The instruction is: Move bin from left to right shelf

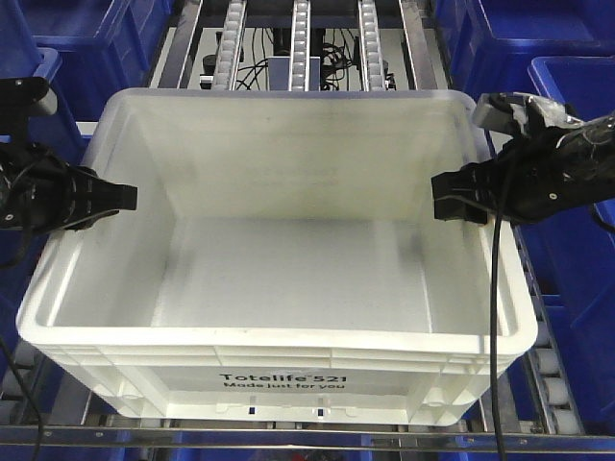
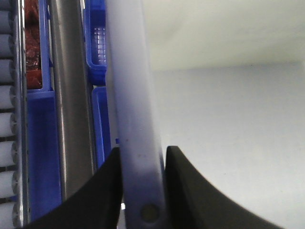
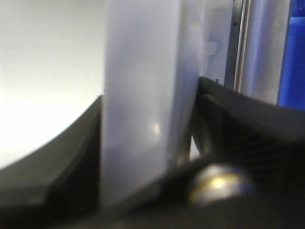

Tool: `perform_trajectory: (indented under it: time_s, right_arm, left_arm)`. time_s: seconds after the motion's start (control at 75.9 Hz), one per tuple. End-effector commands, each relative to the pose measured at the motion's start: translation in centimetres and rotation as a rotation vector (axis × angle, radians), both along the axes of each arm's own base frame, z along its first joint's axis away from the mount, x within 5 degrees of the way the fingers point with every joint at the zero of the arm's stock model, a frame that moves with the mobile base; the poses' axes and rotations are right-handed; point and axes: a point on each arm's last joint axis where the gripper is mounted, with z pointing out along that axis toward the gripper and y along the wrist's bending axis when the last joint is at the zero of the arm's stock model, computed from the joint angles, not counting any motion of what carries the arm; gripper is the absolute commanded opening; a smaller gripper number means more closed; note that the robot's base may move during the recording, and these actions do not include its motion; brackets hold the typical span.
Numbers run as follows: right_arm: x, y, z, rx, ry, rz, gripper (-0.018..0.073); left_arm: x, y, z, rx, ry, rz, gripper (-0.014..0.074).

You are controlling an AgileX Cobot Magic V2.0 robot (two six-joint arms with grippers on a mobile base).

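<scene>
The bin, a large white crate with black "Totelife 521" print on its near side, fills the middle of the front view and is empty. My left gripper is shut on its left rim; the left wrist view shows both black fingers pinching the rim wall. My right gripper is shut on the right rim, and the right wrist view shows the wall clamped between its fingers. The bin sits over a roller rack with loose black cables behind it. The right shelf is out of view.
Roller tracks and black cables run behind the bin. Dark blue crates stand at back left, back right and right. A steel crossbar runs under the bin's front. A steel rail and rollers lie beside the left rim.
</scene>
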Motion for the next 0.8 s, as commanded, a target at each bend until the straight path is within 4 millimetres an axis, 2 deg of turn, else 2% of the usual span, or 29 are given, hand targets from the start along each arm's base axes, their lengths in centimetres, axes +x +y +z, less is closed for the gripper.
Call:
perform_trajectory:
  time_s: [0.0, 0.356, 0.58, 0.791]
  right_arm:
    - [-0.1, 0.1, 3.7, 0.075, -0.161, -0.029, -0.0006]
    - [-0.2, 0.4, 3.9, 0.103, -0.167, -0.016, -0.0006]
    - [-1.1, 0.3, 5.3, 0.125, -0.216, -0.017, -0.0006]
    - [-2.0, 0.2, 6.1, 0.130, -0.228, -0.006, -0.0006]
  left_arm:
    - [-0.3, -0.2, 3.5, -0.080, -0.194, 0.014, -0.0007]
    - [-0.7, -0.2, 4.0, -0.106, -0.206, 0.019, -0.0007]
    - [-1.9, 0.1, 5.6, -0.123, -0.281, 0.022, -0.0007]
    - [-2.4, 0.1, 5.5, -0.118, -0.241, 0.010, -0.0007]
